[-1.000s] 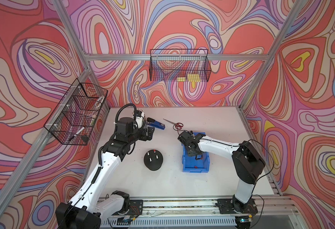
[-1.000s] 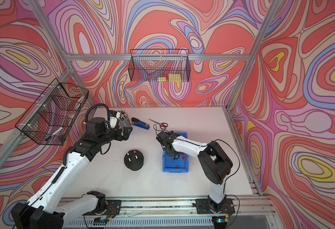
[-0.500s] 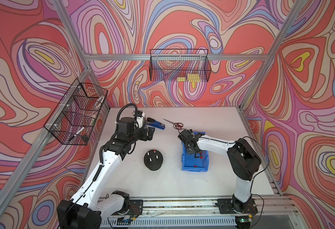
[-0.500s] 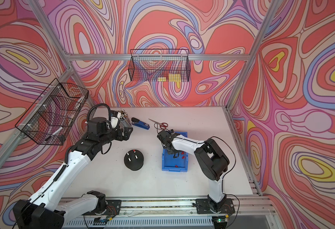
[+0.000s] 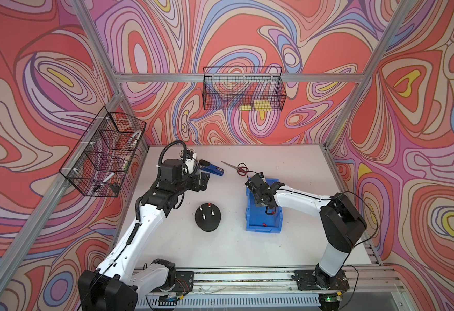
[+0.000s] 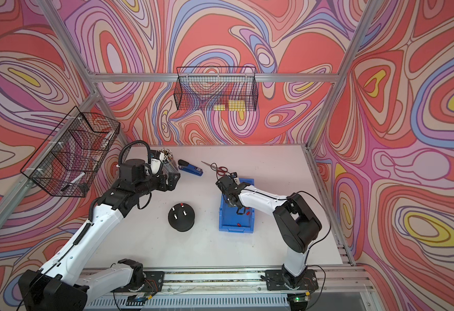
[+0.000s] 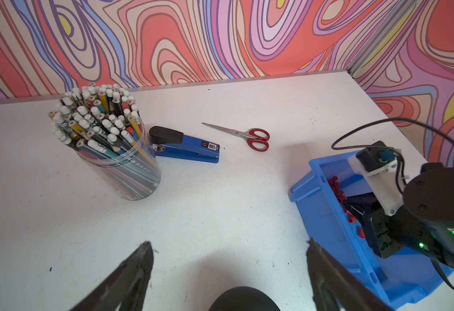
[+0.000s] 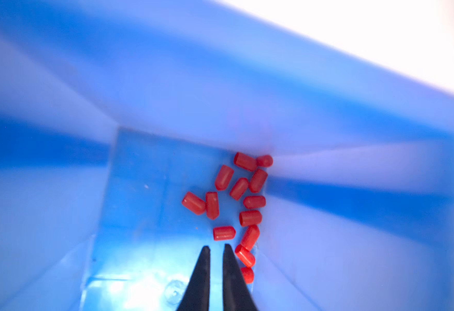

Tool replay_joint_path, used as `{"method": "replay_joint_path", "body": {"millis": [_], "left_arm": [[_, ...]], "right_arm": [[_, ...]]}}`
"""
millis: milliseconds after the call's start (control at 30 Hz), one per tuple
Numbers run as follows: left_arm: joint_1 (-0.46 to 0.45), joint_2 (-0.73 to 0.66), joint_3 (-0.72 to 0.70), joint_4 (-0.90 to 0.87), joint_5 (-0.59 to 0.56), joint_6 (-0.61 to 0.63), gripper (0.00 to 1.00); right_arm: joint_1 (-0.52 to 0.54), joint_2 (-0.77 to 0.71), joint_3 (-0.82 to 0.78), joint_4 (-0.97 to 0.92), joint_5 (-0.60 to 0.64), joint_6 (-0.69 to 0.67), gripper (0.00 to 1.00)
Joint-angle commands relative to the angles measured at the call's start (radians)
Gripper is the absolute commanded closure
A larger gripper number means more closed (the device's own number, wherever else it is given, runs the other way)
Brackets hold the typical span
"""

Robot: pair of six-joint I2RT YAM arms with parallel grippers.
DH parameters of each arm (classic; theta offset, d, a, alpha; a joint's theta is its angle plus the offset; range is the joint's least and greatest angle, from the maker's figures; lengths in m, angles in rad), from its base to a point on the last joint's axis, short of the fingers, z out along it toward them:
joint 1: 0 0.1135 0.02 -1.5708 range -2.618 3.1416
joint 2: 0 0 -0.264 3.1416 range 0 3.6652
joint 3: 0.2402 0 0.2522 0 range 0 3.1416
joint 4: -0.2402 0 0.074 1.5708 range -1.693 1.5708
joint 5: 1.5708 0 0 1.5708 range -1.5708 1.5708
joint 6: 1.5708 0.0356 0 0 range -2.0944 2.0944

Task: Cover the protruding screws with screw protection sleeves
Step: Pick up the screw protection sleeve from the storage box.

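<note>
A clear jar of pencils (image 7: 104, 140), a blue stapler (image 7: 186, 146) and red-handled scissors (image 7: 244, 136) sit along the table's (image 7: 207, 204) back.
</note>
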Motion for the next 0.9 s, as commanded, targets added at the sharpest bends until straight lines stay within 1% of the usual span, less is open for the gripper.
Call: {"method": "replay_joint_path", "body": {"millis": [0, 100, 200, 333, 400, 567, 667, 800, 867], "left_arm": [[-0.002, 0.003, -0.007, 0.0, -0.008, -0.012, 0.12], [-0.002, 0.002, -0.009, 0.0, -0.01, -0.013, 0.12], [-0.002, -0.001, -0.01, 0.0, -0.009, -0.014, 0.12], [-0.001, -0.005, -0.012, 0.004, -0.01, -0.019, 0.13], [-0.001, -0.008, -0.016, 0.008, -0.011, -0.022, 0.13], [-0.001, 0.003, -0.01, 0.003, 0.008, -0.03, 0.14], [-0.002, 0.011, -0.007, 0.003, 0.027, -0.04, 0.14], [-0.003, 0.032, -0.003, 0.0, 0.077, -0.057, 0.15], [-0.009, 0.057, 0.009, -0.011, 0.102, -0.069, 0.16]], "right_arm": [[-0.005, -0.013, -0.049, 0.095, -0.007, 0.029, 0.9], [-0.005, -0.012, -0.077, 0.163, -0.012, 0.057, 0.87], [-0.005, -0.001, -0.088, 0.199, 0.016, 0.059, 0.84], [-0.005, -0.004, -0.101, 0.225, 0.031, 0.057, 0.87], [-0.005, -0.043, -0.113, 0.23, 0.029, 0.056, 0.87], [-0.007, -0.11, -0.083, 0.12, 0.092, 0.05, 0.77], [-0.006, -0.162, -0.072, 0.072, 0.104, 0.06, 0.77], [-0.007, -0.259, -0.075, 0.047, 0.083, 0.074, 0.75], [-0.011, -0.285, -0.059, -0.015, 0.101, 0.088, 0.69]]}}
